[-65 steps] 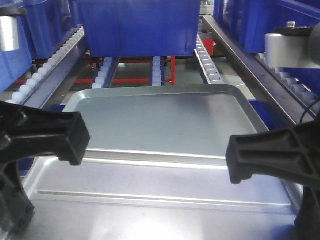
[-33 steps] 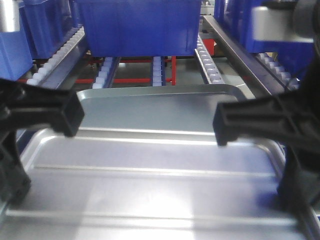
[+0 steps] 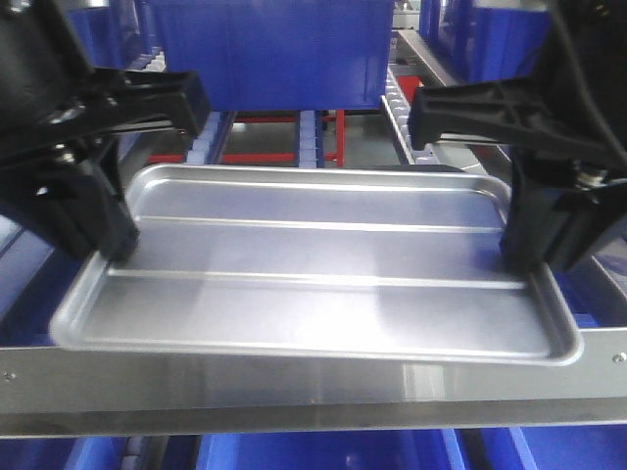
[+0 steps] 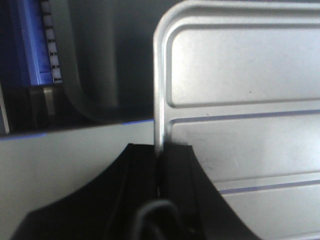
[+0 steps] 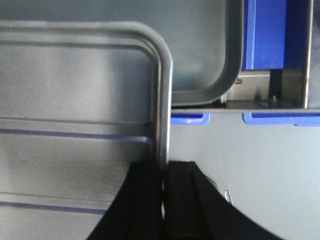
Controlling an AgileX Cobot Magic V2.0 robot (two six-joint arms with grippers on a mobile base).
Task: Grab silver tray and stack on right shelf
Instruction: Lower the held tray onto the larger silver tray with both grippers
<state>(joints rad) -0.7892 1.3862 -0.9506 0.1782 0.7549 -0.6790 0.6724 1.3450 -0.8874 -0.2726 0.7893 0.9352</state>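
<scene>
My left tool (image 4: 161,167) is clamped on the left rim of the silver tray (image 3: 313,284). The tray sits level at the near end of the right shelf (image 3: 407,117), over its front rail (image 3: 313,397); it possibly rests there, contact unclear. A grey tray (image 5: 200,60) lies beneath its far edge. My right tool (image 5: 164,175) is clamped on the right rim.
</scene>
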